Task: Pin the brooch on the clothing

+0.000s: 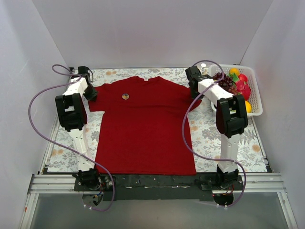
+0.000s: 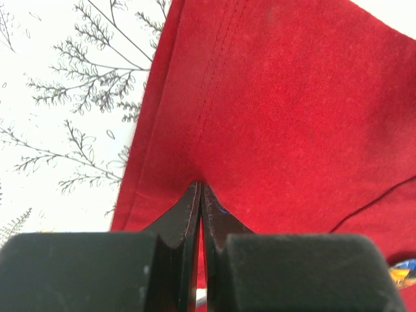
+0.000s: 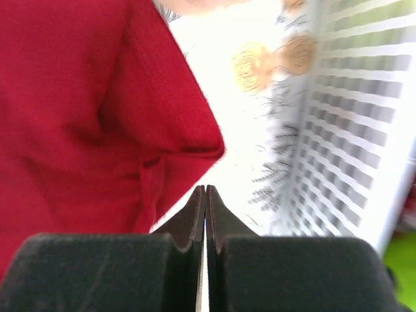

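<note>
On the red T-shirt (image 1: 143, 129), the brooch (image 1: 125, 96) sits near the collar (left arm's side). Both pincers are pressed together: the left gripper (image 2: 200, 190) tips on one sleeve, the right gripper (image 3: 205, 190) beside the other.

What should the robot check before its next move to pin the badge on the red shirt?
1. The clothing spread flat: ok.
2. The brooch lying on the chest: ok; already pinned: cannot tell.
3. The left gripper shut over its sleeve: ok; pinching cloth: cannot tell.
4. The right gripper shut beside the other sleeve, empty: ok.
5. The fruit basket clear of the shirt: ok.
</note>
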Action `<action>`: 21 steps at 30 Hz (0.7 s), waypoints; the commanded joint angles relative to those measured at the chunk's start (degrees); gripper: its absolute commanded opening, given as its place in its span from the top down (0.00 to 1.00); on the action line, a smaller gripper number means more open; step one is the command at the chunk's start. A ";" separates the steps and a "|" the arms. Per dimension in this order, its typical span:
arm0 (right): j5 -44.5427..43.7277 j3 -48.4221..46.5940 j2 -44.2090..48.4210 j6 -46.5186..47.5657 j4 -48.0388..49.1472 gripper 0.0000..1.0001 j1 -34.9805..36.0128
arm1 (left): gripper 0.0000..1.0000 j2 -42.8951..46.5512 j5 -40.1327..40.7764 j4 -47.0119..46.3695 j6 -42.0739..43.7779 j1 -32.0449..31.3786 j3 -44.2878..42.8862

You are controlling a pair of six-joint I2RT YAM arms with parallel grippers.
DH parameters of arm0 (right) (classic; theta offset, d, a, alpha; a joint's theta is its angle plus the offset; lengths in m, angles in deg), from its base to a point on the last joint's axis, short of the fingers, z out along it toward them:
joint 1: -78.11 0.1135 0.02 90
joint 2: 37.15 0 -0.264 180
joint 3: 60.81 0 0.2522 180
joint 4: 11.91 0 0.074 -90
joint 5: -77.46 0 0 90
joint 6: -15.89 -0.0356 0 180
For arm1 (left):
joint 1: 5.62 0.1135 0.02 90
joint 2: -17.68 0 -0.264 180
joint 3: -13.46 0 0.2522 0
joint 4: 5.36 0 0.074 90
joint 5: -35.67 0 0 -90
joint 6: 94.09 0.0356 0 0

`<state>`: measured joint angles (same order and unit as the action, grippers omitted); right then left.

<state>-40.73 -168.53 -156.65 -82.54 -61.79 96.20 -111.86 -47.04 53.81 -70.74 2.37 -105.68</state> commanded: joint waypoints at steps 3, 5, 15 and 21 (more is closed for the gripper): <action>2.25 0.96 11.92 0.60 4.29 0.99 1.95 | 1.00 7.28 -1.31 1.26 1.53 -0.69 -0.08; 4.54 0.79 11.14 0.78 4.74 0.99 2.39 | 1.00 6.58 -1.22 1.70 1.26 -0.69 0.09; 4.90 -6.69 -2.40 0.34 0.60 0.99 3.62 | 1.00 4.12 -1.40 -0.23 0.56 -0.69 4.66; 3.49 -4.84 -4.42 -0.36 0.00 0.99 3.10 | 1.00 2.62 0.00 0.56 0.47 -0.69 4.84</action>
<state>-35.98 -173.12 -161.94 -82.10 -61.28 99.85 -110.06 -48.11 53.46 -70.13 1.76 -102.32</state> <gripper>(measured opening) 0.020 0.007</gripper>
